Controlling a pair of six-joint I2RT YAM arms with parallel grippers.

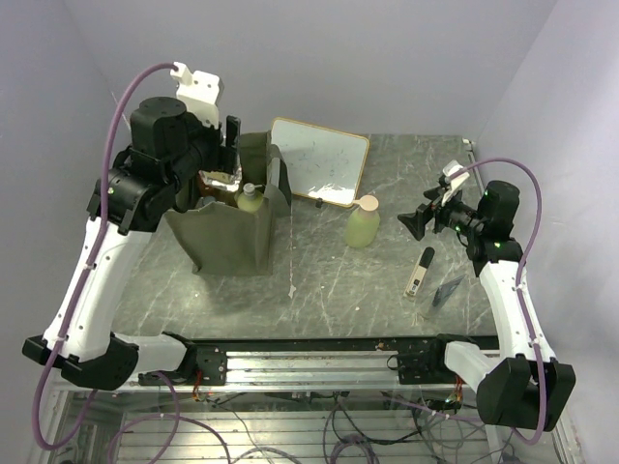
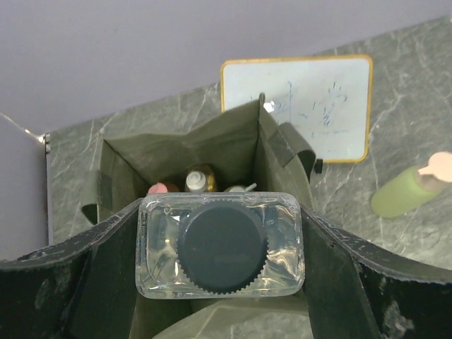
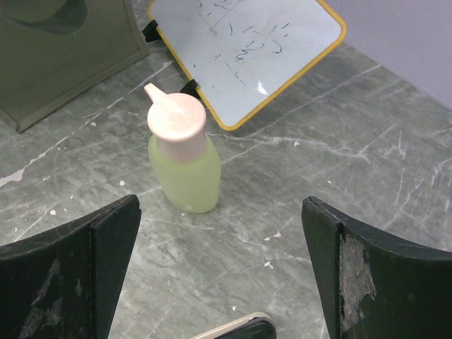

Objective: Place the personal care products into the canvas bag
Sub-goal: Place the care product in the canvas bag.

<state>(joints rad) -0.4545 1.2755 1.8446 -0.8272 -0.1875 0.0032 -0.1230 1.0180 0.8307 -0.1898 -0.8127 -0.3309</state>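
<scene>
Over the open mouth of the olive canvas bag (image 1: 227, 242) hangs a clear bottle with a black cap (image 2: 220, 244), and my left gripper (image 2: 220, 282) is shut on its sides. Inside the bag (image 2: 176, 152) I see a pink cap (image 2: 159, 188), a white pump on an amber bottle (image 2: 198, 180) and another white pump (image 2: 240, 188). A yellow-green pump bottle (image 1: 250, 198) shows at the bag's rim. A green bottle with a pink cap (image 3: 185, 166) stands upright on the table. My right gripper (image 3: 222, 275) is open a short way from it, with nothing between its fingers.
A wood-framed whiteboard (image 1: 319, 161) lies behind the green bottle (image 1: 363, 224), right of the bag. A black and cream marker (image 1: 420, 271) and a small dark flat object (image 1: 447, 290) lie near my right gripper (image 1: 418, 220). The walls stand close at the back and sides.
</scene>
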